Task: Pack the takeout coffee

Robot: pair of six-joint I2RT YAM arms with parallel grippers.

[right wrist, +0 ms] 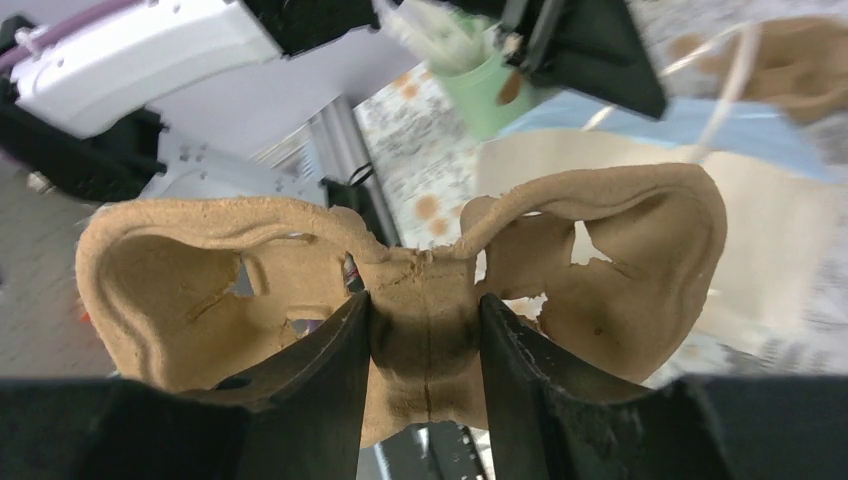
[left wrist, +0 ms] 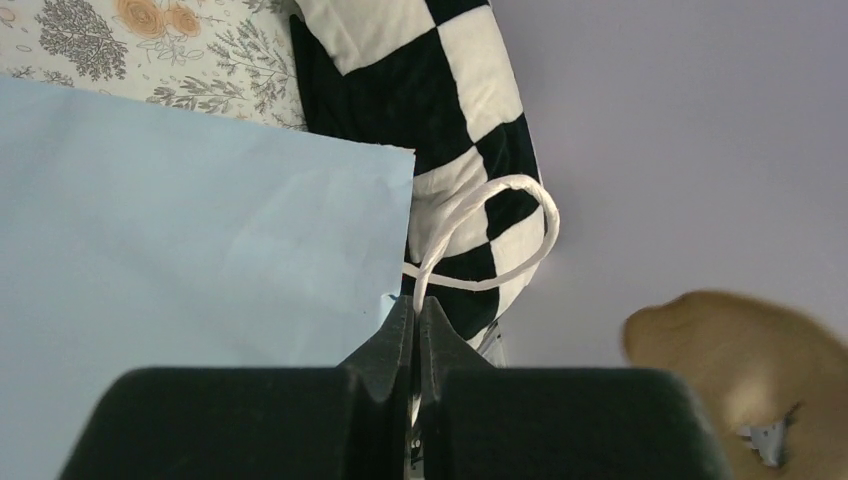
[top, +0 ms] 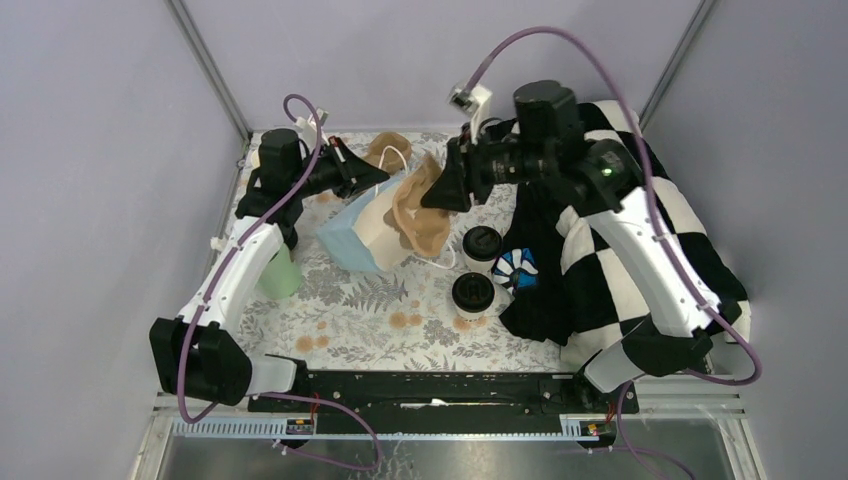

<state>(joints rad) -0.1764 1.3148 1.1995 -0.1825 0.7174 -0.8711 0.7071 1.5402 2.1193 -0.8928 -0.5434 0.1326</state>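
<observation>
Two small white coffee cups with black lids stand on the floral table, one (top: pixel 482 245) behind the other (top: pixel 472 293). The blue paper bag (top: pixel 350 238) lies tilted with its mouth toward the right. My left gripper (top: pixel 378 172) is shut on the bag's white cord handle (left wrist: pixel 500 225), with the bag's blue side (left wrist: pixel 180 230) beside my left gripper (left wrist: pixel 420 305). My right gripper (top: pixel 440 195) is shut on the middle of a brown pulp cup carrier (top: pixel 420 212), held at the bag's mouth. In the right wrist view the carrier (right wrist: pixel 620 260) spreads to both sides of my right gripper (right wrist: pixel 425 310).
A second brown carrier (top: pixel 388 148) lies behind the bag. A mint-green cup (top: pixel 278 275) stands at the left beside the left arm. A black-and-white checkered cloth (top: pixel 620 250) covers the right side. A small blue-and-white object (top: pixel 517 268) lies next to the cups.
</observation>
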